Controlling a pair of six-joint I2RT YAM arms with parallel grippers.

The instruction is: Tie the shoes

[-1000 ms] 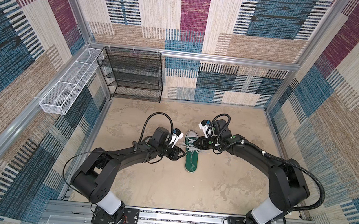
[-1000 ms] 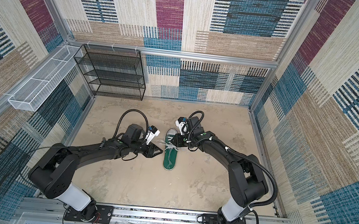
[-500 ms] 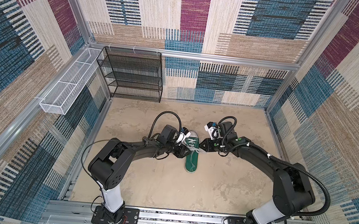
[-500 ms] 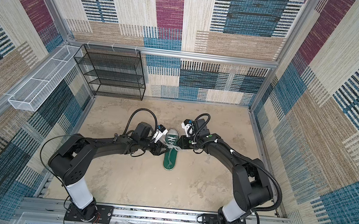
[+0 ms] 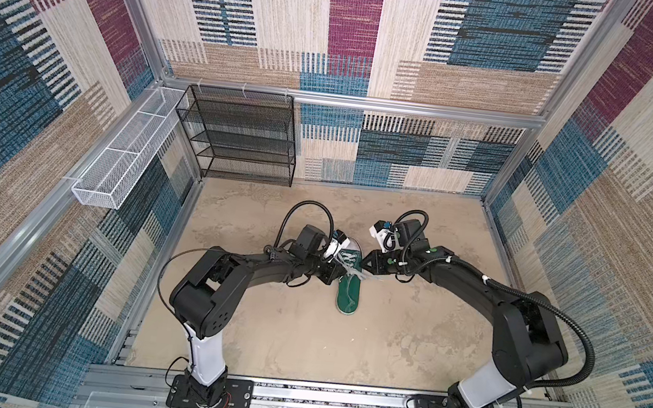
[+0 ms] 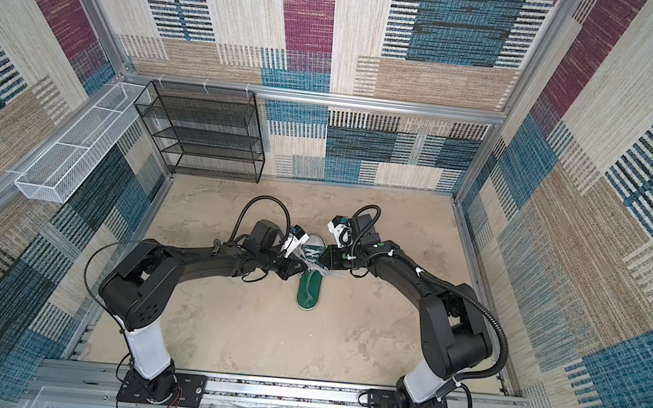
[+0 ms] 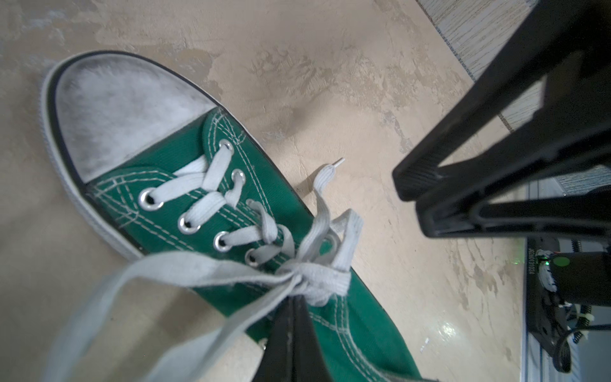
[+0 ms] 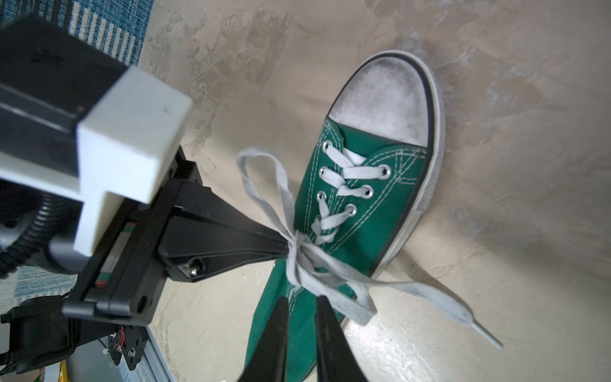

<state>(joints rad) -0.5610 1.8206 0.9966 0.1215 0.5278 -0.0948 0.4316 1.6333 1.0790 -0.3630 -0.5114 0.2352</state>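
Shoe [image 5: 348,295] on floor [image 5: 293,335], toe rearward; left pincer [image 7: 294,299], right pincer [image 8: 302,299] flank knot [image 7: 312,281] (rack [image 5: 240,136] behind, left corner).

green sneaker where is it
In both top views the green sneaker lies mid-floor, toe toward the back wall, between the left hand, pinching its laces, and right hand.

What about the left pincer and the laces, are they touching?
Touching. The left wrist view shows the left pincer shut on the laces, its tips pinching the bunched strands.
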